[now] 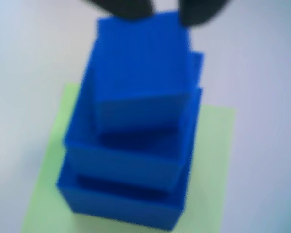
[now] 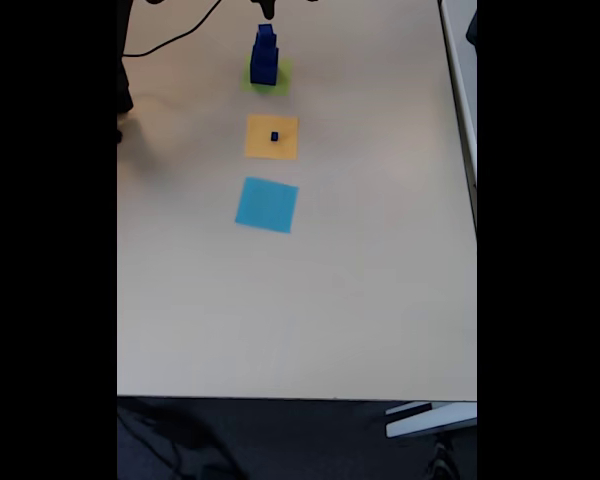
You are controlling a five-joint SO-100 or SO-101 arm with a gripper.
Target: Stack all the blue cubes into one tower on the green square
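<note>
Three blue cubes stand stacked as a tower (image 1: 136, 121) (image 2: 264, 58) on the green square (image 1: 213, 160) (image 2: 284, 73), the largest at the bottom. The top cube (image 1: 143, 73) sits slightly turned against the one below. My gripper (image 1: 166, 15) (image 2: 268, 12) hangs just above the tower's far top edge. Its two black fingertips (image 1: 121, 8) show as blurred shapes with a pale gap between them, and nothing sits in that gap. A tiny blue cube (image 2: 275, 136) lies on the orange square (image 2: 260, 145), nearer the camera in the fixed view.
A light-blue square (image 2: 267, 204) lies nearer the camera than the orange one, in line with it. A black cable (image 2: 170, 40) runs along the table's far left. The pale table (image 2: 300, 310) stretches wide in the near half, with its edge at the right.
</note>
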